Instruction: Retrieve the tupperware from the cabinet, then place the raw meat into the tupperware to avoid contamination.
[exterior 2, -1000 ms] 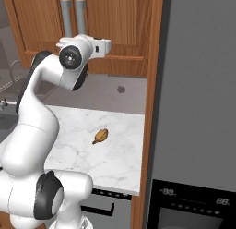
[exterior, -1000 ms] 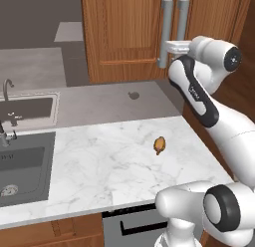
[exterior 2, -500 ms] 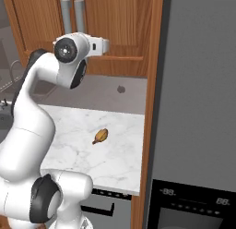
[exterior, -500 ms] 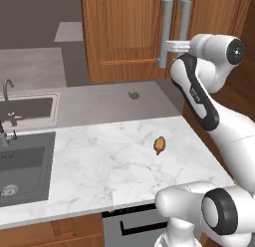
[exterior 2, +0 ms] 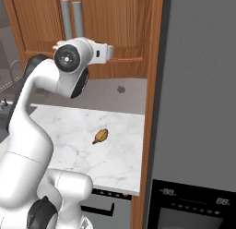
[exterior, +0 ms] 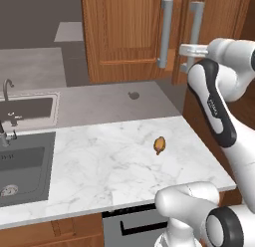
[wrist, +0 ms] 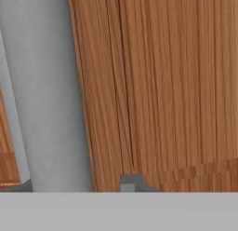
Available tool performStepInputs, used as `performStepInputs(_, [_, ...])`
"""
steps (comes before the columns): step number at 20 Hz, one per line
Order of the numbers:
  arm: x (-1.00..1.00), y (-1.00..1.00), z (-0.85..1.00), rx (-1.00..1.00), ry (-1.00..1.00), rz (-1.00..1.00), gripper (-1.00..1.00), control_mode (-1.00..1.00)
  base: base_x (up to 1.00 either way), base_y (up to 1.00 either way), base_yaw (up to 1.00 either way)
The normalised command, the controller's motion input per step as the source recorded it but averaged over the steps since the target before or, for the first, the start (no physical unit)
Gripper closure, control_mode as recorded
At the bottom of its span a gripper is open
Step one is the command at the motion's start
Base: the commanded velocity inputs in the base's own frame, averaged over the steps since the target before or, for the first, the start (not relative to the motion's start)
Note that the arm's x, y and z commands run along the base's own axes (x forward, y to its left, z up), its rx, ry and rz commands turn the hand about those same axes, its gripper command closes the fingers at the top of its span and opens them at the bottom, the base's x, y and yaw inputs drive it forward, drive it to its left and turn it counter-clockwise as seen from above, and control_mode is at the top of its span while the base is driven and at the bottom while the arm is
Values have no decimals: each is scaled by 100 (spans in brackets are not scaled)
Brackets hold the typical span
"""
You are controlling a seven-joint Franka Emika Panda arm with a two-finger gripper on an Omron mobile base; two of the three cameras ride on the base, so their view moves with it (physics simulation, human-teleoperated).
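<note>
Cabinet: reddish wood, left door shut, right door slightly open, at 12 o'clock above the counter; two upright grey bars side by side at its middle.
Left bar: free, just at 9 o'clock of the hand in the left base view.
Right bar: the hand's front end sits against its lower part; in the hand view a grey bar stands very close, at 9 o'clock, with door panel at 3 o'clock.
Gripper: raised to bar height, pointing at the doors; in the right base view the hand reaches past the elbow toward the cabinet.
Fingers: cannot tell whether apart or together; whether they clasp the bar is hidden.
Meat: small orange-brown lump lying on the marble, well below the hand, toward the counter's 3 o'clock side; also seen in the right base view.
Tupperware: not visible with the right door only slightly open.
Counter: white marble.
Sink: at 9 o'clock of the meat, well apart.
Oven: tall dark unit at 3 o'clock of the counter.
</note>
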Motion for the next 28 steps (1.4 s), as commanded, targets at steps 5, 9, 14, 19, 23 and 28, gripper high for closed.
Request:
performStepInputs(5, [-60,-74,11,5,0,0,100,-100,0,0,0])
performStepInputs(9, [-50,-78,6,4,0,0,100,-100,0,0,0])
performStepInputs(14, [-46,-81,10,3,0,0,100,-100,0,0,0])
performStepInputs(19, [-40,-69,6,2,0,0,100,-100,0,0,0])
performStepInputs(23, [-6,-8,0,-1,0,0,-100,-100,0,0,0])
performStepInputs(28, [-5,-8,3,0,0,1,-100,-100,0,0,0])
